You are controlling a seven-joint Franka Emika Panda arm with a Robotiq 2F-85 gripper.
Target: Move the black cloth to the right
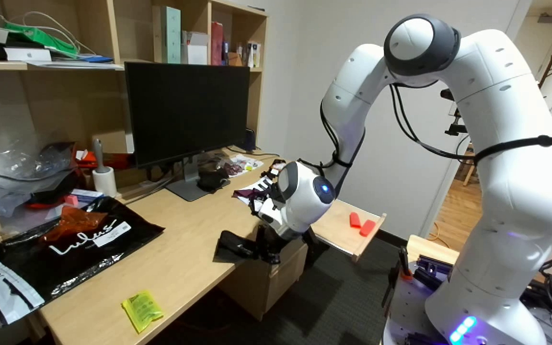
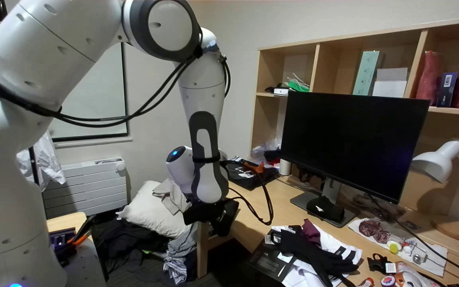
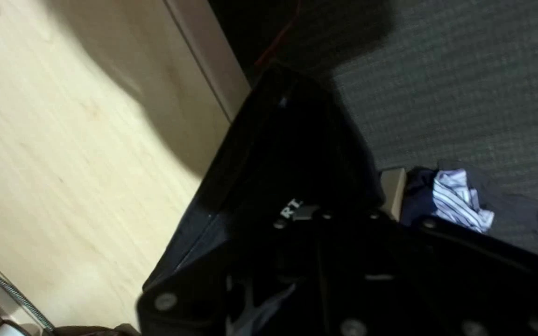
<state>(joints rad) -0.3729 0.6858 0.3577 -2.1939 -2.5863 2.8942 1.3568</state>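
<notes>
The black cloth [image 1: 232, 246] shows at the desk's front edge in an exterior view, to the left of my gripper [image 1: 269, 250]. In the wrist view, the cloth [image 3: 287, 144] spreads out ahead of the fingers [image 3: 318, 217], across the desk edge and over the floor. Part of a white print shows on it. The dark fingers are close together and shut on the cloth's near part. The cloth touches the desk. In an exterior view, the gripper and cloth form one dark mass [image 2: 213, 215], partly hidden behind the wrist.
A yellow-green pad [image 1: 143, 310] lies near the desk's front edge. A large black sheet [image 1: 98, 244] with white markings lies farther back. A monitor [image 1: 187, 112] stands at the rear. An open drawer [image 1: 336, 225] holds red pieces. Black gloves and papers [image 2: 313, 253] lie on the desk.
</notes>
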